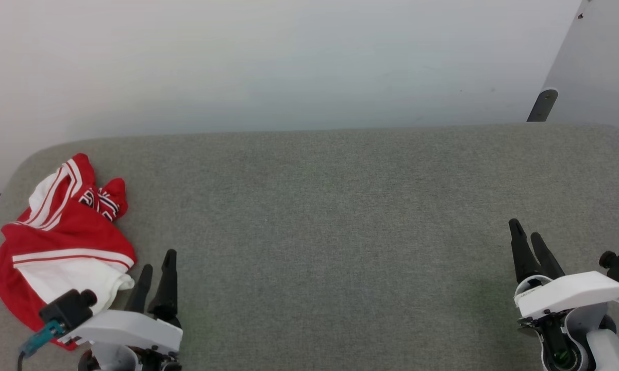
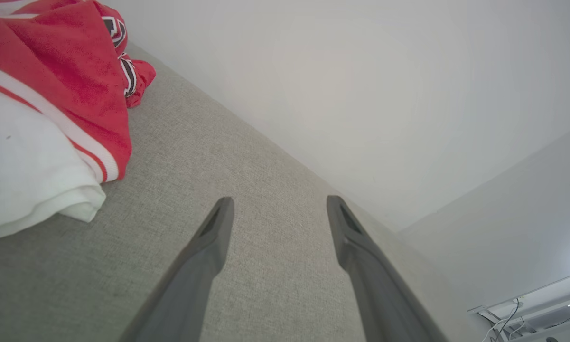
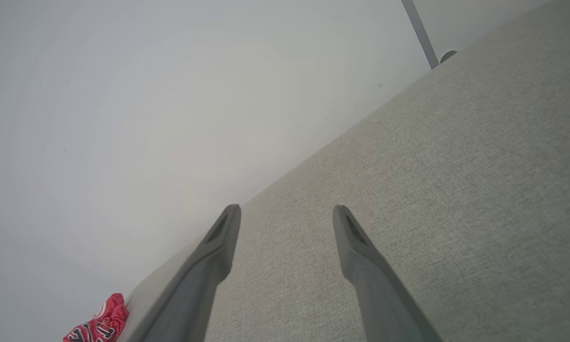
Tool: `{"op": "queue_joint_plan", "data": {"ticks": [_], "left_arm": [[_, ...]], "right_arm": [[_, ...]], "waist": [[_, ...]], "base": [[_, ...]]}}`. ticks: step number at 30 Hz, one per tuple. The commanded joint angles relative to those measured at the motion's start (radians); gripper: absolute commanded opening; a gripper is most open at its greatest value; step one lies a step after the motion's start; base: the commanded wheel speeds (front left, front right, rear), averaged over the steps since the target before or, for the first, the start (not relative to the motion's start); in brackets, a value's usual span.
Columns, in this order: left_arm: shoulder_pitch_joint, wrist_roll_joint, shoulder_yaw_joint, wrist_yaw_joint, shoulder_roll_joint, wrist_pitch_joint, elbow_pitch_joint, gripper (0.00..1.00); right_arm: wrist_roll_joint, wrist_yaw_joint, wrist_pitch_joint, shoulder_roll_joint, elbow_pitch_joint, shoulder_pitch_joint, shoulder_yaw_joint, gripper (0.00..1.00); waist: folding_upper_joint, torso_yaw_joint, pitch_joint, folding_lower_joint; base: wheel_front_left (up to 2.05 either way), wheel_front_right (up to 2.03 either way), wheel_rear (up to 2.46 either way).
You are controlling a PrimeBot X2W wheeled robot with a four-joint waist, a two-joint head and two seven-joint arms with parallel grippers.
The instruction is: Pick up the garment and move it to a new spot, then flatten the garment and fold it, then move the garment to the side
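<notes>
Surface: grey fabric-covered surface point(image 1: 330, 216) with rounded corners, its far edge against a pale wall point(image 1: 288, 62).
Garment: the garment point(image 1: 64, 232) lies in a crumpled heap at the surface's left end, close to the left edge. Red body on top, a white sleeve bunched at the near side, red-and-white stripe trim across it. A fold at the far side shows black, white-outlined lettering, not readable.
Left gripper: the left gripper point(image 1: 159, 260) is over the surface's near-left part, just beside the heap. Claw released, nothing between the two dark fingers. The left wrist view shows both fingers over bare grey fabric, clear of the cloth.
Right gripper: the right gripper point(image 1: 525, 229) is over the surface's near-right part, at the opposite end from the heap. Claw released and empty, bare fabric under it.
</notes>
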Motion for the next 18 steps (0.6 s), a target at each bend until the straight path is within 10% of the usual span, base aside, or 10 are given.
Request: {"op": "queue_joint_plan", "data": {"ticks": [1,18], "left_arm": [[-0.031,0.038,-0.001,0.002,0.010,-0.010,-0.016,1.00],[-0.037,0.265,-0.005,0.000,0.024,-0.061,-0.019,1.00]], "right_arm": [[-0.042,0.000,-0.012,-0.008,-0.003,-0.034,0.002,1.00],[-0.291,0.001,-0.063,0.000,0.032,-0.077,-0.011,1.00]], "waist": [[-0.0001,0.000,0.001,0.0000],[-0.0001,-0.002,0.002,0.0000]], "base": [[0.00,0.00,0.00],[0.00,0.00,0.00]]}}
